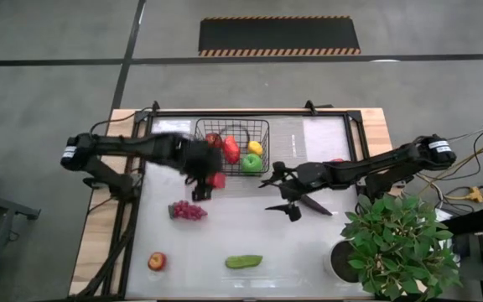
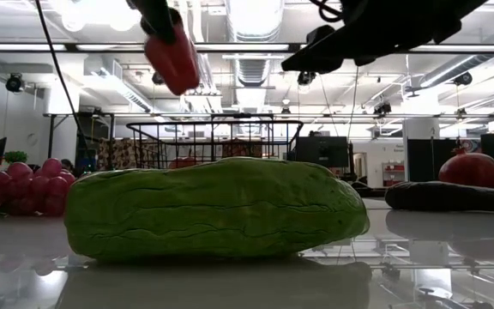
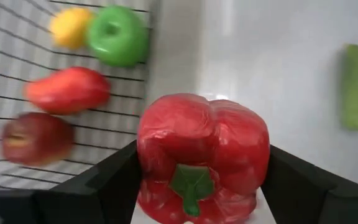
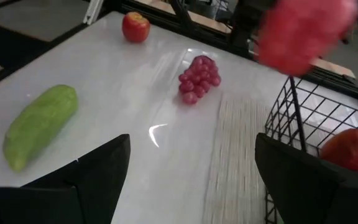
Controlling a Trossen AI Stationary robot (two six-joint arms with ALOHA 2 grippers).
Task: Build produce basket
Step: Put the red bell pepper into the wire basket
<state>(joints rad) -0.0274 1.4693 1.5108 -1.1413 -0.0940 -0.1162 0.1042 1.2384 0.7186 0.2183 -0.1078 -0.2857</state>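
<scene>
left hand (image 3: 197, 186) pinching one red pepper (image 3: 202, 158); four produce pieces in one basket (image 1: 231, 126)

You have two dark, near-black arms built of slim jointed segments. The left arm (image 1: 111, 149) carries a white marking band near its outer joint, and the right arm (image 1: 376, 166) shows a matching white band by its far joint. Thin dark cables trail along both. The left gripper (image 3: 197, 186) has broad, flat, matte black fingers (image 3: 98, 186) with squared edges. The right gripper (image 4: 191, 180) has the same blocky black fingers (image 4: 92, 174), angular at the tips.
</scene>
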